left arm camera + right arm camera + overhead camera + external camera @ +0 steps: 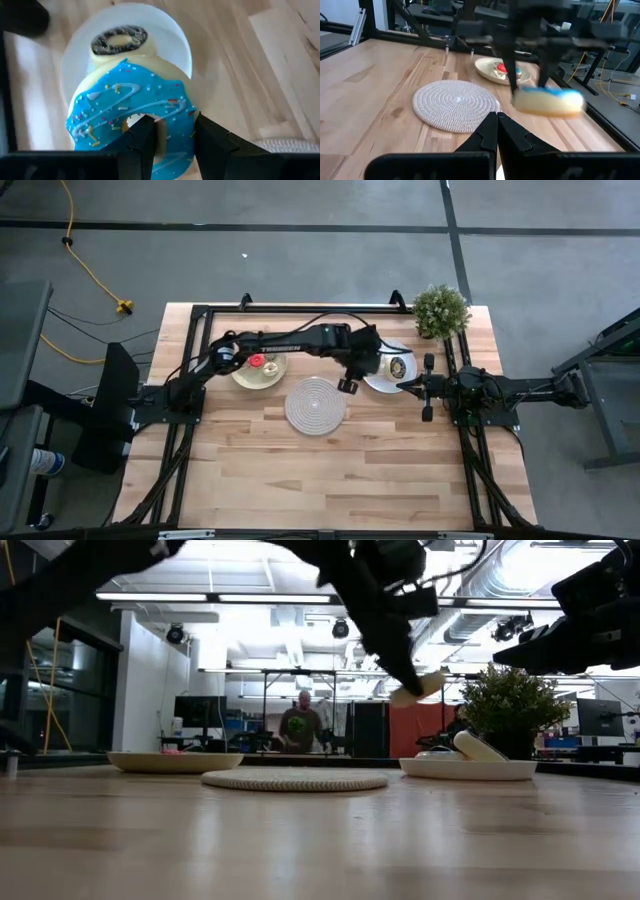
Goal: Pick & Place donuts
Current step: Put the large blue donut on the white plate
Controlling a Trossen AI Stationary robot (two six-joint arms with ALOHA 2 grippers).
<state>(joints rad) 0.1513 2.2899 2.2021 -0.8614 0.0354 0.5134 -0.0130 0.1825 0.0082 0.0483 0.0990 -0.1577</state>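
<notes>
Carrying a blue-iced donut (131,112) clear of the white plate (176,47), left gripper (172,142) jaws pinching its ring; right gripper (497,131) (jaws shut) waiting nearby. Likely letting go of the donut next, still near the white plate.

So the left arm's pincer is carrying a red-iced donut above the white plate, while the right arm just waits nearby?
Not quite: the donut in the left pincer is iced blue, not red, as the left wrist view shows. It is indeed above the white plate, and the right pincer waits nearby.
</notes>
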